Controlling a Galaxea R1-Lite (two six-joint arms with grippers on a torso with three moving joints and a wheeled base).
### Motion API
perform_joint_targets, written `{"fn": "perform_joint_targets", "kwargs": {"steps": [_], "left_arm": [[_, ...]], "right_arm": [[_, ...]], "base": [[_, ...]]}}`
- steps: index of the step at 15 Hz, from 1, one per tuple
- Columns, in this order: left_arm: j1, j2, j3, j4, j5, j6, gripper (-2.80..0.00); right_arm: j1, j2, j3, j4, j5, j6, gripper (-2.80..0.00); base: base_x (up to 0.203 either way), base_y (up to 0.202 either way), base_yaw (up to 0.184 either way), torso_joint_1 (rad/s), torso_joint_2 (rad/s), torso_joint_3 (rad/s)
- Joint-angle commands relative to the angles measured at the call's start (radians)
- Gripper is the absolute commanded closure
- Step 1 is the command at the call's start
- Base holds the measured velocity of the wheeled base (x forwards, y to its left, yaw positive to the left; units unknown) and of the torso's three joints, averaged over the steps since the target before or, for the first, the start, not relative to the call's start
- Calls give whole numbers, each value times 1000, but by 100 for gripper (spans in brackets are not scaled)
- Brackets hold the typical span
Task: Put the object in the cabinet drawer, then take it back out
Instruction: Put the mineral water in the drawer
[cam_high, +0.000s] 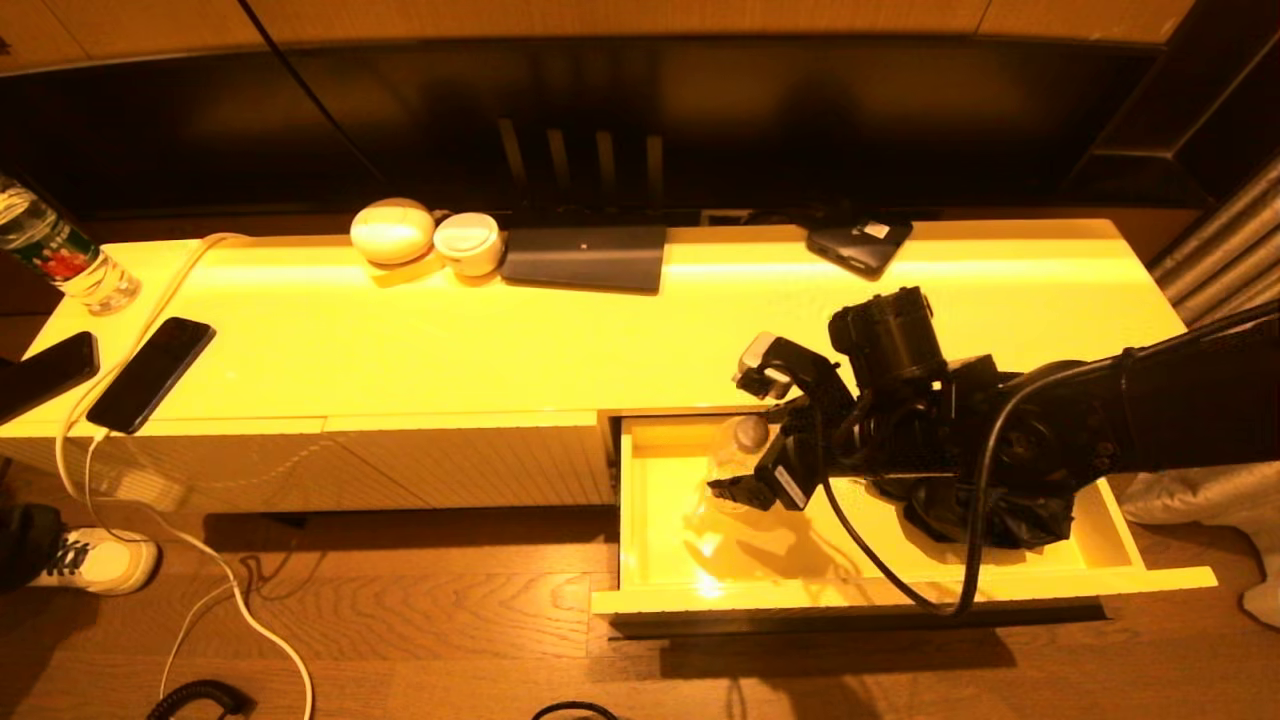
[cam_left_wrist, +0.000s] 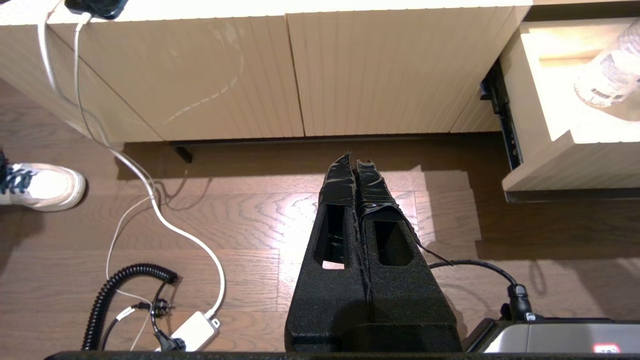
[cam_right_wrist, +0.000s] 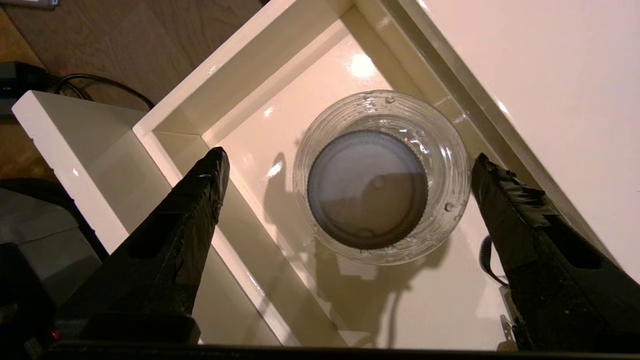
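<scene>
Clear plastic is what you're handling: the bottle (cam_high: 738, 462) stands upright in the cabinet drawer (cam_high: 900, 588), near its back left corner. Your right gripper (cam_high: 752, 440) hangs over it, fingers (cam_right_wrist: 200, 200) spread wide on either side, touching nothing. Descend off-centre and a fingertip may clip the shoulder and tip it against the drawer wall. Only the right wrist view shows the grey cap centred between the fingers; only the left wrist view shows the left gripper (cam_left_wrist: 356, 165) clenched, parked over the floor
</scene>
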Motion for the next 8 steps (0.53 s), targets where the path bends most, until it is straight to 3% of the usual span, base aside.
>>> {"fn": "perform_joint_targets", "kwargs": {"steps": [1,8], "left_arm": [[0,0,3,0,0,0,0],[0,0,2,0,0,0,0]], "right_arm": [[7,34,-7,-1,1,-2,-280],[6,34,-1,6,1,-6,-280]], "base": [[0,0,0,0,0,0],[0,0,0,0,0,0]]}}
